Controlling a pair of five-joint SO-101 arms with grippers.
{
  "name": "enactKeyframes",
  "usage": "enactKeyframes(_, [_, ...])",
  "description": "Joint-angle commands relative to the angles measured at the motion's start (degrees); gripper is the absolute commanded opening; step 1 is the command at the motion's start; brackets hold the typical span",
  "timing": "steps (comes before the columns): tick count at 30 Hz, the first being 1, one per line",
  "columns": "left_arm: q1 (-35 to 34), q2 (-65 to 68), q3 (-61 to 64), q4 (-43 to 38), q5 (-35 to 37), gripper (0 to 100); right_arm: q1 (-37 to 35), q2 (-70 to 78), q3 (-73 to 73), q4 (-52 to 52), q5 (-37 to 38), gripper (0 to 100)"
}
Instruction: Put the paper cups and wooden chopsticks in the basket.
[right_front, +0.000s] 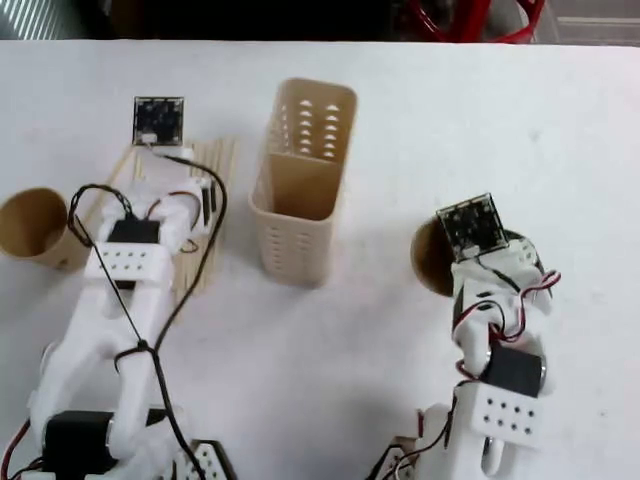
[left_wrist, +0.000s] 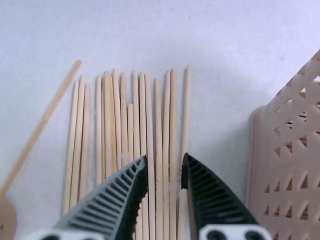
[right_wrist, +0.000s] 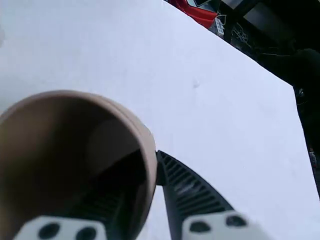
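Gripping a paper cup (right_wrist: 60, 145) by its wall, the right tool (right_wrist: 147, 156) has one finger inside the mouth and the other outside, with the rim pinched between them. High view: this cup is to the right of the basket (right_front: 290, 250) and apart from it, half hidden under the wrist camera. Cannot tell whether it rests on the worktop (right_front: 500, 120) or hangs just above it.

Left tool (left_wrist: 165, 162) is low over the chopsticks (left_wrist: 125, 125), its fingers slightly parted and straddling a few sticks at the basket end of the row. It is not clamped on them. The sticks lie flat, side by side, just left of the basket. One stray chopstick (left_wrist: 40, 125) lies slanted beside the row's outer edge.

The basket stands upright mid-worktop between the two arms. Its walls are perforated.

A second paper cup (right_front: 35, 228) lies on its side at the far left, beyond the stray chopstick, with its mouth turned away from the left arm.
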Motion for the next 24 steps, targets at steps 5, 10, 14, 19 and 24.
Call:
enactKeyframes(5, [0.48, -1.36, -0.35, -0.79, -0.7, 13, -1.19, 1.89, -17.58, 9.63, -6.15, 1.6])
enactKeyframes(10, [0.48, -1.36, -0.35, -0.79, -0.7, 13, -6.46, 10.51, -30.59, 10.15, -13.01, 1.6])
enactKeyframes(14, [0.48, -1.36, -0.35, -0.97, -0.7, 13, -10.86, 19.38, -44.48, 10.86, -17.76, 1.6])
enactKeyframes(19, [0.48, -1.36, -0.35, -1.23, -0.7, 13, -18.59, 32.22, -61.36, 9.98, -20.57, 1.6])
enactKeyframes(24, [0.48, -1.45, -0.35, -1.23, -0.7, 13, -24.13, 45.93, -74.29, 10.07, -24.53, 1.6])
